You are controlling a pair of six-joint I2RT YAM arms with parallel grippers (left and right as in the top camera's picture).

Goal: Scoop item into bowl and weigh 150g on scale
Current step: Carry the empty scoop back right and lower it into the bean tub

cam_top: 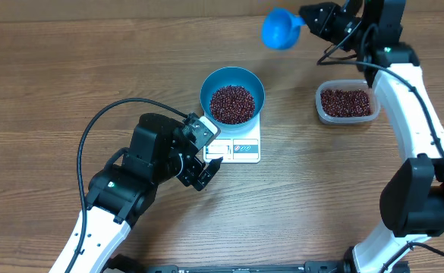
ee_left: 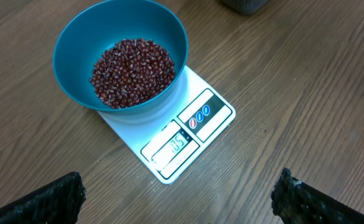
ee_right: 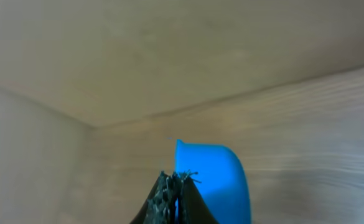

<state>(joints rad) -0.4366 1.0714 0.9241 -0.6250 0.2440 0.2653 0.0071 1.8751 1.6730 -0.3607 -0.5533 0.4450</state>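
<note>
While the bowl is sitting on the scale with a mound of beans covering its bottom, the right pincer is clamping the handle of a blue scoop and holding it lifted, beyond the scale and to its right. No beans are showing in the scoop from overhead, and the wrist view is giving only its outer wall. A clear tub with more beans is lying on the desk to the right of the scale. The left pincer is hovering just in front of the scale's left corner, jaws spread wide, gripping nothing.

The step in hand is looking like the check between scoops: beans are weighing in, and the reading is deciding whether more are needed. The next move is probably calling for a dip into the tub and a slow, small tip over the bowl, so the target is not overshot.

The scale's display is showing dark digits, seemingly three, but they are lying slanted and too small to read with confidence. Beside it a panel is carrying three small round marks, one red and two blue. No brand name is showing.
</note>
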